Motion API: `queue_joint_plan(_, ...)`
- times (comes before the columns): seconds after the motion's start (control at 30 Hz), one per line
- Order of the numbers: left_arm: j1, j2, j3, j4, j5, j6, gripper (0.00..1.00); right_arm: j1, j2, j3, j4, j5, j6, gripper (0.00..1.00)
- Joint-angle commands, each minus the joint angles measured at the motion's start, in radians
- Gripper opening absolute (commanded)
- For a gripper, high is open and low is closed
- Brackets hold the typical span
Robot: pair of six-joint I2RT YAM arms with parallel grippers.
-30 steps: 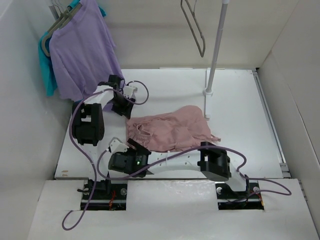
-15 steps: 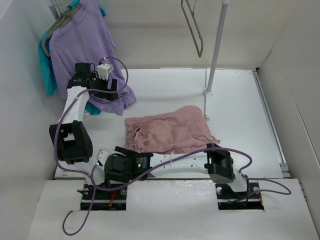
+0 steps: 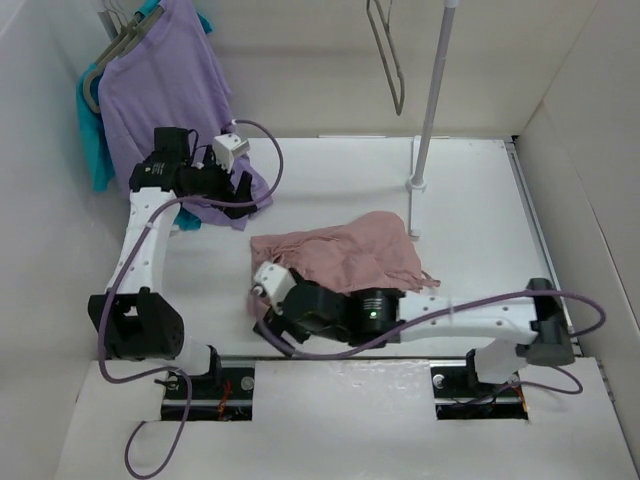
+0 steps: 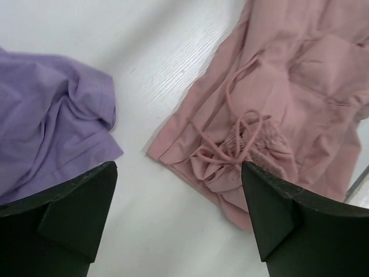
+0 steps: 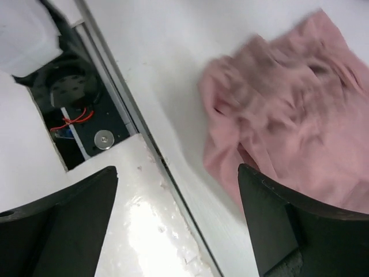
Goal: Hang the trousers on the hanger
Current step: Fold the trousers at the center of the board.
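The pink trousers (image 3: 340,258) lie crumpled on the white table at its middle. The thin grey hanger (image 3: 386,52) hangs bare at the top, left of the white pole (image 3: 431,95). My left gripper (image 3: 245,190) is open and empty over the purple shirt's hem, left of and behind the trousers. In the left wrist view (image 4: 177,167) bare table lies between its fingers, with the trousers' drawstring waist (image 4: 253,138) just ahead to the right. My right gripper (image 3: 272,318) is open and empty at the trousers' near left corner; the right wrist view (image 5: 177,170) shows the trousers (image 5: 288,115) blurred.
A purple shirt (image 3: 165,90) and a teal one (image 3: 92,130) hang on thicker hangers at the back left; the purple hem (image 4: 46,127) rests on the table. The pole's base (image 3: 417,183) stands behind the trousers. The table's near edge (image 5: 132,133) and the left arm's base slot (image 5: 75,109) lie under my right gripper.
My right arm has stretched out, its gripper rising over the trousers' near left corner. My left gripper has risen over the purple shirt's hem.
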State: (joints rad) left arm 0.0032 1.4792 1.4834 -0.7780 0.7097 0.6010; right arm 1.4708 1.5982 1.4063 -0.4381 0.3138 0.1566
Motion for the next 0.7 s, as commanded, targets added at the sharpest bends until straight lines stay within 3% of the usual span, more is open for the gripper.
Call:
queue_joint_plan(0.0,-0.003,-0.05,0.093,-0.097,0.207,0.095,0.87,-0.075,-0.157,-0.143,0.059,0.03,0.215,0.89)
queue_joint_plan(0.03,-0.02,-0.05,0.113,-0.118,0.232,0.106,0.84,-0.11,-0.199,-0.179,0.059,0.03,0.257,0.89)
queue_joint_plan(0.13,-0.187,-0.027,0.124,-0.13,0.111,0.071,0.76,-0.309,-0.363,-0.309,0.05,-0.01,0.378,0.89)
queue_joint_plan(0.17,-0.285,-0.011,0.106,-0.118,0.005,0.042,0.76,-0.363,-0.398,-0.334,0.05,-0.01,0.405,0.89)
queue_joint_plan(0.27,-0.438,0.013,-0.026,-0.034,-0.245,-0.027,0.74,-0.577,-0.475,-0.379,-0.034,-0.025,0.475,0.91)
queue_joint_plan(0.43,-0.592,0.078,-0.15,0.06,-0.534,-0.154,0.75,-0.913,-0.426,-0.398,-0.116,-0.146,0.485,0.91)
queue_joint_plan(0.5,-0.64,0.114,-0.15,0.101,-0.628,-0.187,0.8,-0.978,-0.35,-0.398,-0.116,-0.182,0.454,0.91)
queue_joint_plan(0.67,-0.695,0.205,-0.15,0.129,-0.696,-0.23,0.8,-1.101,-0.177,-0.389,-0.024,-0.234,0.416,0.91)
